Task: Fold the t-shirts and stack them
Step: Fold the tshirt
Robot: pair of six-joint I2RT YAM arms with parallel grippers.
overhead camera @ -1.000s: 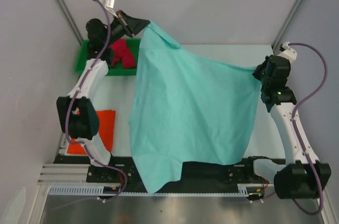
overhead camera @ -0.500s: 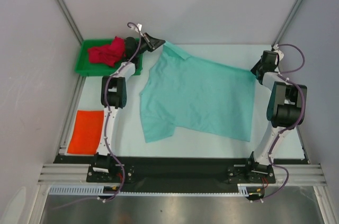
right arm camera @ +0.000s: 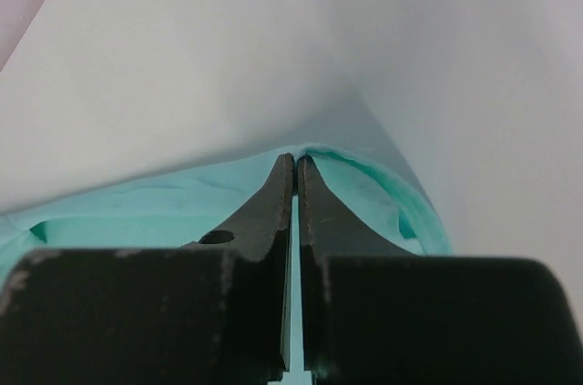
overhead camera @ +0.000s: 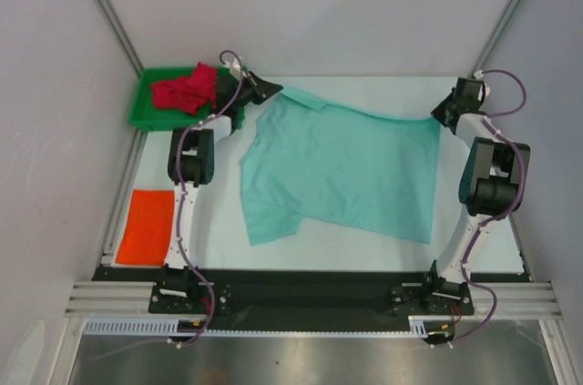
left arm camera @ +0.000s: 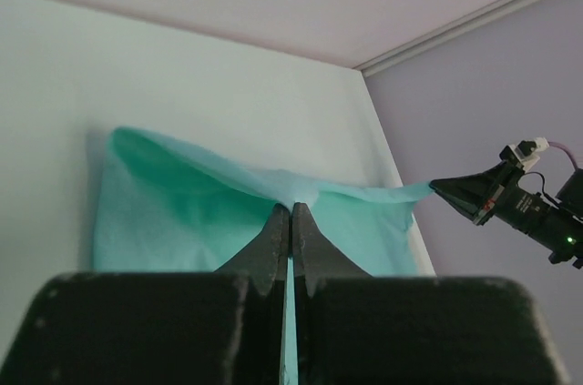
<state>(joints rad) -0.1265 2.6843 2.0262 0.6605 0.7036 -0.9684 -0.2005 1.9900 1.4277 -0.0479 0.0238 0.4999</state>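
While the left gripper [overhead camera: 277, 90] and right gripper [overhead camera: 438, 119] pinched the mint shirt [overhead camera: 346, 171] flat beside the tray [overhead camera: 143, 105], folding looked due next.

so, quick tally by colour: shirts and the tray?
mint green t-shirt: 1
orange t-shirt: 1
red t-shirt: 1
green tray: 1
Total: 4
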